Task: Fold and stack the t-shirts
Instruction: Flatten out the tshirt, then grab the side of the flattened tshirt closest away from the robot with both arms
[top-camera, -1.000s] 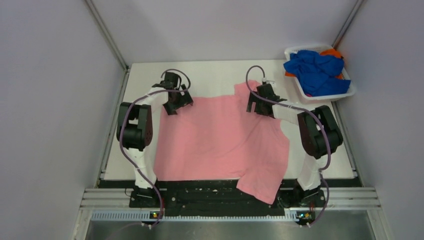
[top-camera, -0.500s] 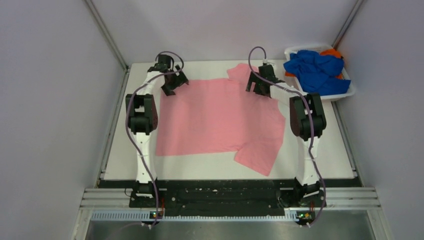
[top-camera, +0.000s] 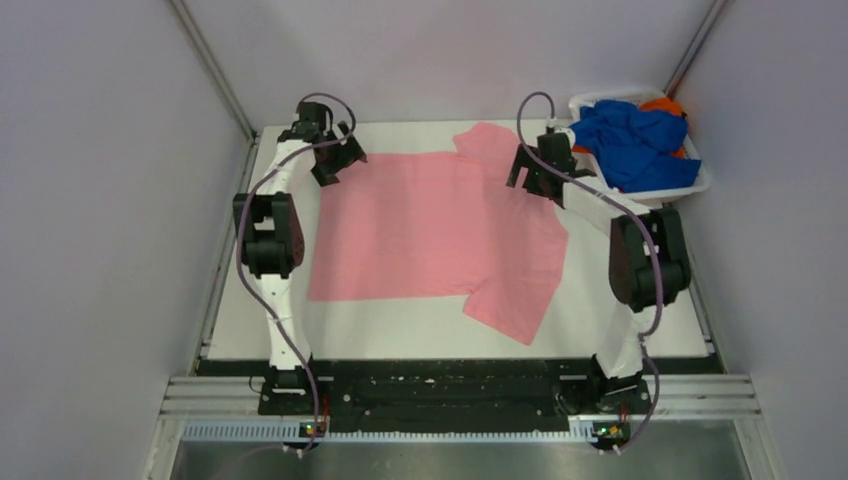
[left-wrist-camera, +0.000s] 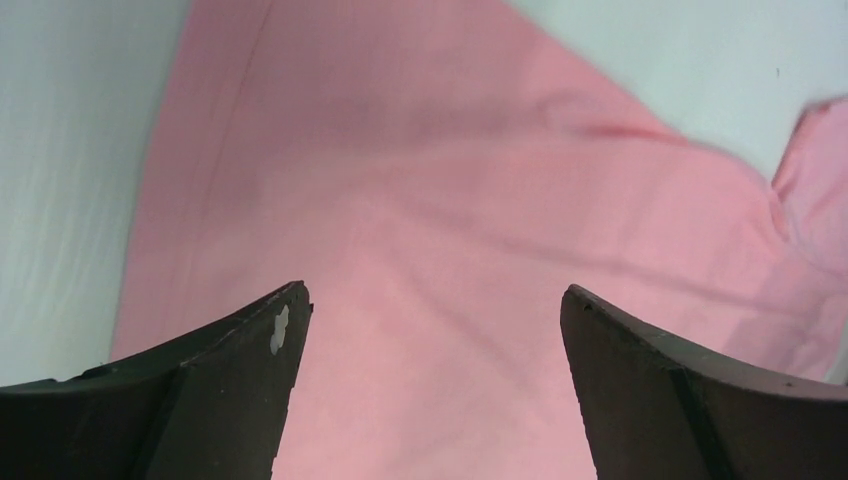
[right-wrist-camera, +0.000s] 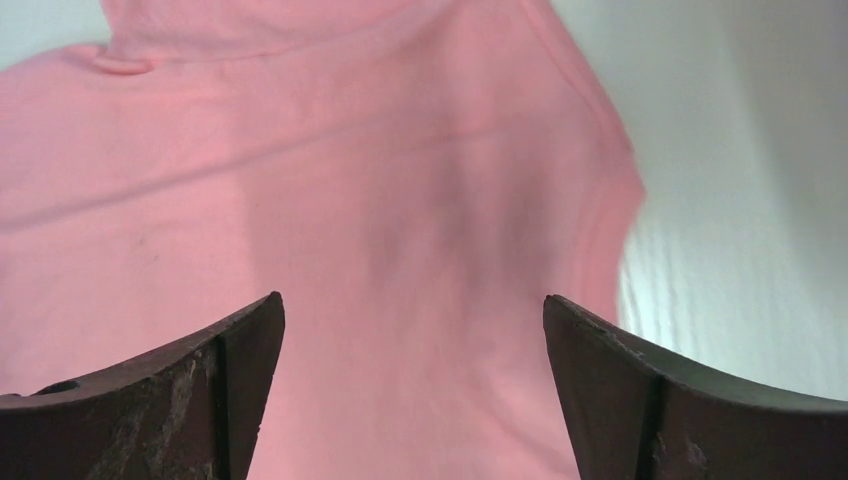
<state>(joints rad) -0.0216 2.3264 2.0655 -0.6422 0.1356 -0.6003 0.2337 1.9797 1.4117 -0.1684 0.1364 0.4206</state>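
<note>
Our left gripper (top-camera: 337, 166) and right gripper (top-camera: 531, 181) hang open and empty over the pink t-shirt (top-camera: 430, 230) (its lower-centre sleeve lies skewed), so folding now could trap wrinkles.

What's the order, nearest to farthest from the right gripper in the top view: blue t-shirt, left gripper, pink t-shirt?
1. The pink t-shirt: directly under the right gripper, whose jaws are open.
2. The blue t-shirt: in the white basket, just to its right.
3. The left gripper: across the pink t-shirt, at its far left corner.
</note>
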